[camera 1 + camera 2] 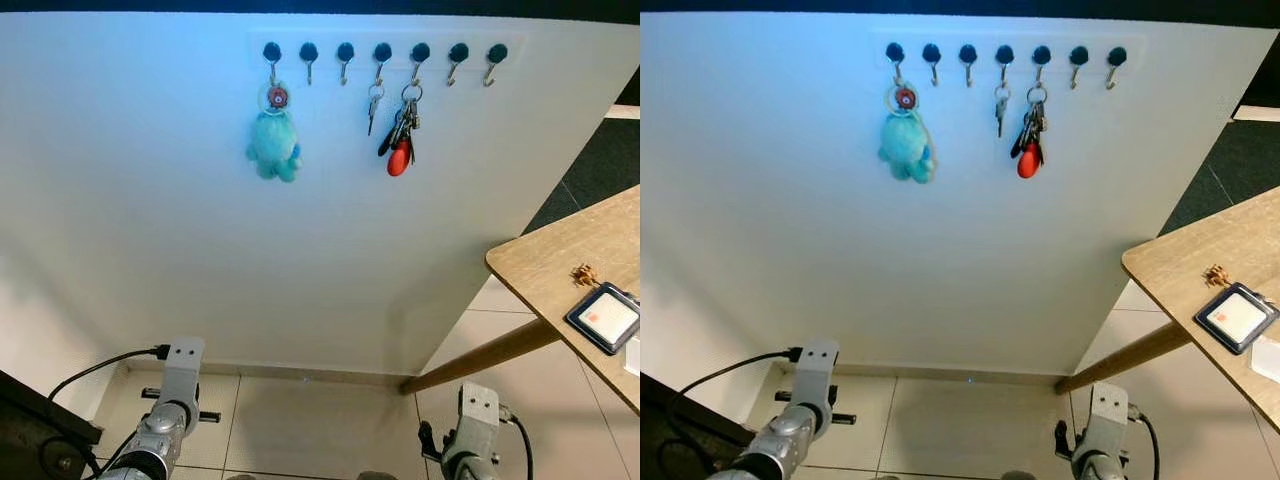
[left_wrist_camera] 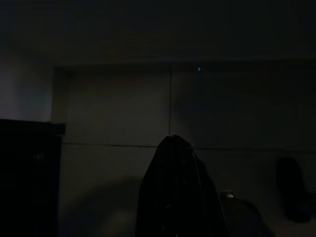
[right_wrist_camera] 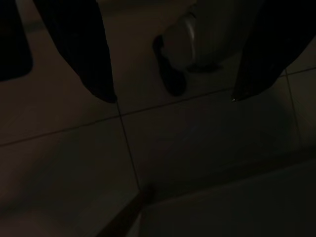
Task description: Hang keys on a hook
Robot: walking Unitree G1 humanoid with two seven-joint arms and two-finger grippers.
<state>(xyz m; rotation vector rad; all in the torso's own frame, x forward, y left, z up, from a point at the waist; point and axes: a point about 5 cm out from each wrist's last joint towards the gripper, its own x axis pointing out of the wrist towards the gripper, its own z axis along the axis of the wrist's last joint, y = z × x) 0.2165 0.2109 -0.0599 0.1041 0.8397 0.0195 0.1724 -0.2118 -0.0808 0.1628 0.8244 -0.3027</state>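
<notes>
Nearest: left arm (image 1: 165,420) and right arm (image 1: 472,430), silver, hanging low over the tiled floor (image 1: 320,425), both moving. Left gripper (image 2: 175,187) seen in its dark wrist view as one black mass, fingers pressed together. Right gripper (image 3: 173,94) seen in its wrist view with two black fingers (image 3: 86,54) spread wide apart over the floor tiles, nothing between them.

Right side, middle distance: corner of a wooden table (image 1: 540,270) on a slanted leg. On it, a dark-framed card holder (image 1: 604,317) and a small brownish object (image 1: 584,274), too small to identify.

Far: white wall (image 1: 200,230) carrying a rack of seven black-capped hooks (image 1: 345,55) in a row near the top.
- First hook from the robot's left: turquoise plush charm (image 1: 274,143) on a ring.
- Fourth hook: small single key (image 1: 373,105), hanging free.
- Fifth hook: bunch of keys (image 1: 404,130) with a red fob (image 1: 399,159), hanging on its ring, just beside the single key, well above both grippers.
- Second, third, sixth and seventh hooks: bare.
</notes>
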